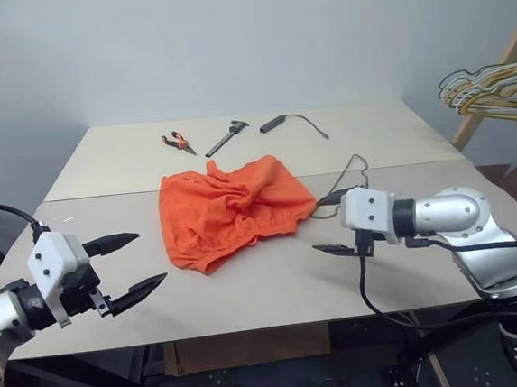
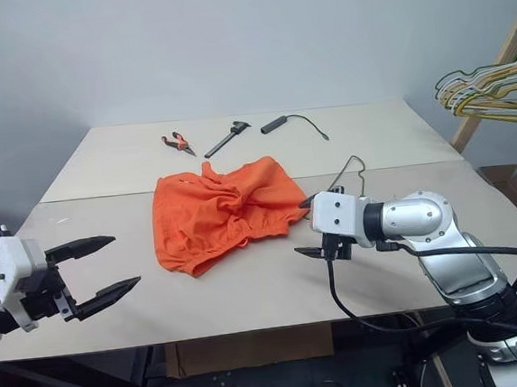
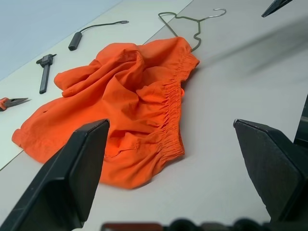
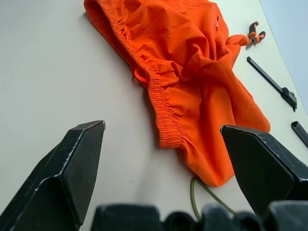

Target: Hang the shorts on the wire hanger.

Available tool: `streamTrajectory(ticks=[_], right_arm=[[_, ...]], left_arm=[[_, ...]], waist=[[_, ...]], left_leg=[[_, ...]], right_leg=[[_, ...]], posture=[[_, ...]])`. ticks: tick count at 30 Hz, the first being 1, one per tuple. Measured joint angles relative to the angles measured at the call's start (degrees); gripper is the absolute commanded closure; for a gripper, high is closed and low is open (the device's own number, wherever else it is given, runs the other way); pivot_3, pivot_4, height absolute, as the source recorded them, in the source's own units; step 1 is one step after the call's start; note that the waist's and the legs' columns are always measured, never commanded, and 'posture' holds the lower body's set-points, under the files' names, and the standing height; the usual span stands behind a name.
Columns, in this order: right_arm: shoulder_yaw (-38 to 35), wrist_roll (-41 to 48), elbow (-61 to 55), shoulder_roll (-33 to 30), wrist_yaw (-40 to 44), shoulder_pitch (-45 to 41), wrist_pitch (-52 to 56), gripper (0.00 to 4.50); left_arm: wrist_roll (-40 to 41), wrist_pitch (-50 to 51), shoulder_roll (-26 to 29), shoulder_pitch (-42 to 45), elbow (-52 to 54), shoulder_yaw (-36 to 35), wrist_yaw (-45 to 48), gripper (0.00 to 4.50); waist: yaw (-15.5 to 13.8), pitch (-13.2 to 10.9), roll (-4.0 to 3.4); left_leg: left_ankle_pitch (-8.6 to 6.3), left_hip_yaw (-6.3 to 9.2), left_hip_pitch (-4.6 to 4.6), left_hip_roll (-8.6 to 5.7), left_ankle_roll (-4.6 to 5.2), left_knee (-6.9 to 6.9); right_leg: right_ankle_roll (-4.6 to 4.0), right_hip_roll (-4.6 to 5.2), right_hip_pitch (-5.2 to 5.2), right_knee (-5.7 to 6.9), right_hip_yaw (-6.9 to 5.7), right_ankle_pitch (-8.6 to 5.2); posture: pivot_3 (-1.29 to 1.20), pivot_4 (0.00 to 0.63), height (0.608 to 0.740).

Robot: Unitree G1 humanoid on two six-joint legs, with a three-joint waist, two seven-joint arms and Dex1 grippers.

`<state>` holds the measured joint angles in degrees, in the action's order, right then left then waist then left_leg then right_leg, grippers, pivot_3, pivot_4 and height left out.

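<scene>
Orange shorts (image 1: 230, 211) lie crumpled between both spread, empty jaws

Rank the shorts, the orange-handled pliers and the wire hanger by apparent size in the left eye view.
1. shorts, clearly largest.
2. wire hanger, though partly hidden by the shorts and the right arm.
3. orange-handled pliers, smallest, but farther away.

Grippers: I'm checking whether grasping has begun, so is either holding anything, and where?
Nothing is held: left gripper and right gripper are open, off the shorts.
</scene>
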<state>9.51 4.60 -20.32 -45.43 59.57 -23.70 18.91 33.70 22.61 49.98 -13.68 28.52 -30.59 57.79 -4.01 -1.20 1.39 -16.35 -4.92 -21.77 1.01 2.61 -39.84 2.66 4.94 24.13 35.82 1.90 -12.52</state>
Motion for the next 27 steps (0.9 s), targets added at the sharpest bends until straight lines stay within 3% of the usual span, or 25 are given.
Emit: streamTrajectory(ticks=[18,27], right_arm=[[1.04,-1.01,0.25,0.66,-0.57,-0.34,-0.07,0.03],[8.23,-2.83,-0.89,9.29,-4.46,-5.83,7.18,0.03]], left_arm=[[-0.52,1.27,-0.16,-1.59,0.89,0.0,-1.78,0.0],[-4.65,1.12,0.34,-3.16,0.42,0.44,-1.45,0.0]], waist=[[-0.02,0.0,0.02],[0.24,0.01,0.02]], left_leg=[[0.0,0.0,0.01,0.0,0.0,0.0],[0.0,-0.03,0.04,0.03,-0.01,0.03]], right_leg=[[-0.09,0.0,0.0,0.01,0.0,-0.05],[-0.11,-0.01,0.04,0.08,-0.02,-0.06]], posture=[[0.17,0.0,0.74],[0.16,0.0,0.74]])
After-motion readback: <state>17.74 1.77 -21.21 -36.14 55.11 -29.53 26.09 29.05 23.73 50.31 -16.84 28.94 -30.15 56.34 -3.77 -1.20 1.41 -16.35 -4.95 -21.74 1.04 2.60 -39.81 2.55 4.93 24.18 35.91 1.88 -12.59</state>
